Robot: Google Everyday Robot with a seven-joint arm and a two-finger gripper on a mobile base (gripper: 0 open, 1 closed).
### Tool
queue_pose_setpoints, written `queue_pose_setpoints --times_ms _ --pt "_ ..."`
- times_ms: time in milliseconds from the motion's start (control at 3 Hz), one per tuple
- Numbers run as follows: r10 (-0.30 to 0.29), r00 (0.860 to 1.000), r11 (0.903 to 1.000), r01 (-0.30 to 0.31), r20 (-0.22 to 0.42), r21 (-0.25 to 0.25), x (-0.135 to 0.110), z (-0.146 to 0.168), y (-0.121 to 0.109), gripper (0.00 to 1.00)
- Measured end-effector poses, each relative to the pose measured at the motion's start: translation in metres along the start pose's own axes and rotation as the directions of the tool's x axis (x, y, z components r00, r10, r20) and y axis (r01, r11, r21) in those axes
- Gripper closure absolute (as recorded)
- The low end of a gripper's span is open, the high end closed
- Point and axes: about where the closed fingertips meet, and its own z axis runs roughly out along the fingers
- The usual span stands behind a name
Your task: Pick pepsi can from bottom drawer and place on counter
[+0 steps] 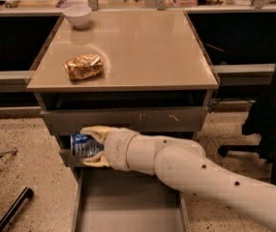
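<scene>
A white robot arm reaches in from the lower right, ending in a cream-coloured pincer in front of a grey drawer cabinet. The pincer is closed around the pepsi can. One finger lies across the top of the can and the other presses against its underside, so the jaws stand only as far apart as the can is thick.

The pepsi can is blue with white and silver markings. Its right part is hidden inside the pincer. It appears to lie on its side, with the long axis running roughly left to right in line with the wrist and the free end pointing left. Which end is the top cannot be told.

The can hangs above the open bottom drawer, clear of its flat grey floor and level with the front of the drawer above it.

The top drawer, with a scuffed front, sits just under the bench, a glossy beige top. On the bench, a crinkled golden-brown snack bag lies near the front left, and a white bowl stands at the back left, well apart from the bag.

A dark office chair stands to the right on the speckled floor.
</scene>
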Motion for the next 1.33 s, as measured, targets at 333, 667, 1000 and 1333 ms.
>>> queue_pose_setpoints --times_ms 333,667,1000,1333 --pt "-0.119 0.992 0.9912 0.121 -0.047 0.053 -0.044 -0.005 -0.078 1.00" --pt "-0.195 0.977 0.9657 0.207 -0.086 0.157 -0.061 -0.009 -0.140 1.00" --pt "-0.196 0.977 0.9657 0.207 -0.086 0.157 -0.061 -0.009 -0.140 1.00" --pt "-0.215 0.970 0.9502 0.234 -0.112 0.206 -0.055 -0.009 -0.180 1.00"
